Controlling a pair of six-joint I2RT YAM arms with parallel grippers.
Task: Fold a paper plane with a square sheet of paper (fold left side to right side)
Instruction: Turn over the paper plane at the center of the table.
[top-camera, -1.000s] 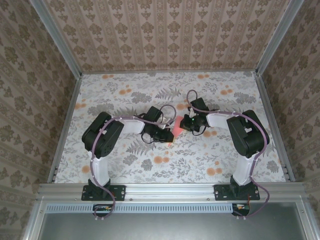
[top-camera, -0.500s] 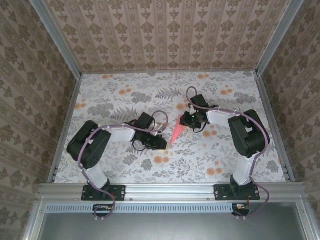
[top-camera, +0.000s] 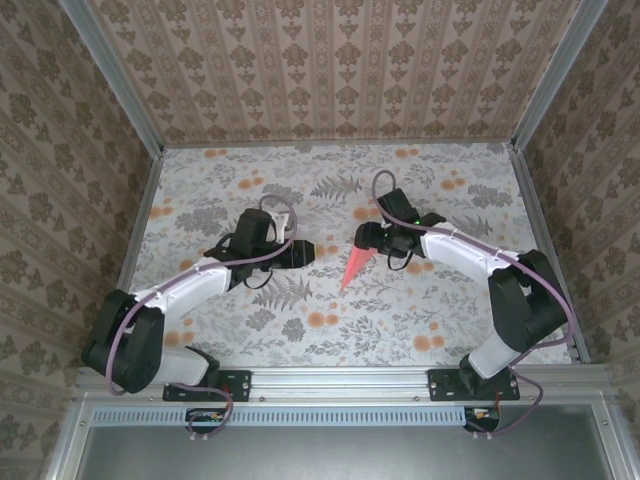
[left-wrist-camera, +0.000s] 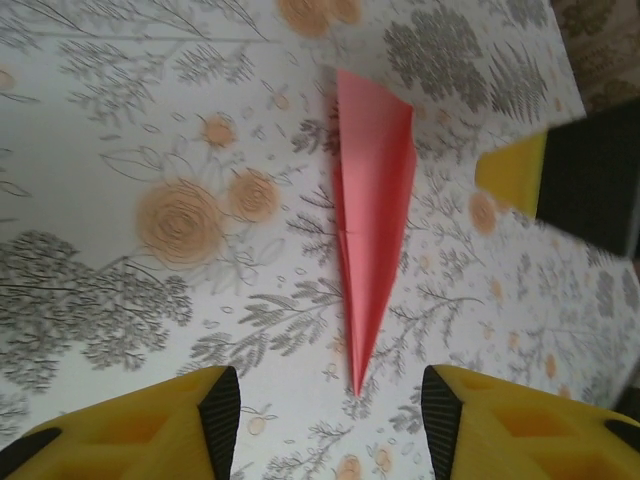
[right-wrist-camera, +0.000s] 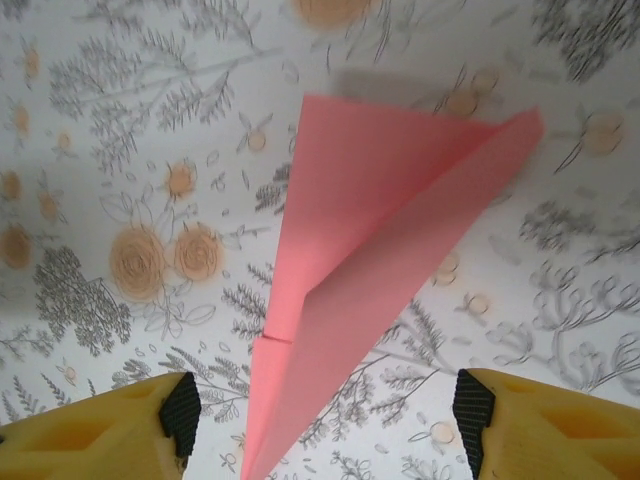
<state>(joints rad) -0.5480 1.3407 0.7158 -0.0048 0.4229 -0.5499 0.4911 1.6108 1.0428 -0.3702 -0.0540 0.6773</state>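
Progress: paper plane (top-camera: 354, 267) looks fully folded, little left, I'd say | Place: mid-counter (top-camera: 450, 300), lying free | left end effector (left-wrist-camera: 322, 400): jaws apart, empty | right end effector (right-wrist-camera: 322, 405): jaws wide, empty

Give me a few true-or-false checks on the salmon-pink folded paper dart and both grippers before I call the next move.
1. The salmon-pink folded paper plane lies on the floral tablecloth. True.
2. The left gripper is shut on the paper plane. False: its yellow fingers stand apart, and the plane's tip lies just ahead of them, untouched.
3. The right gripper is open, its fingers apart on either side of the plane's narrow end. True.
4. The paper is a flat, unfolded square. False: it is folded into a slim pointed dart.
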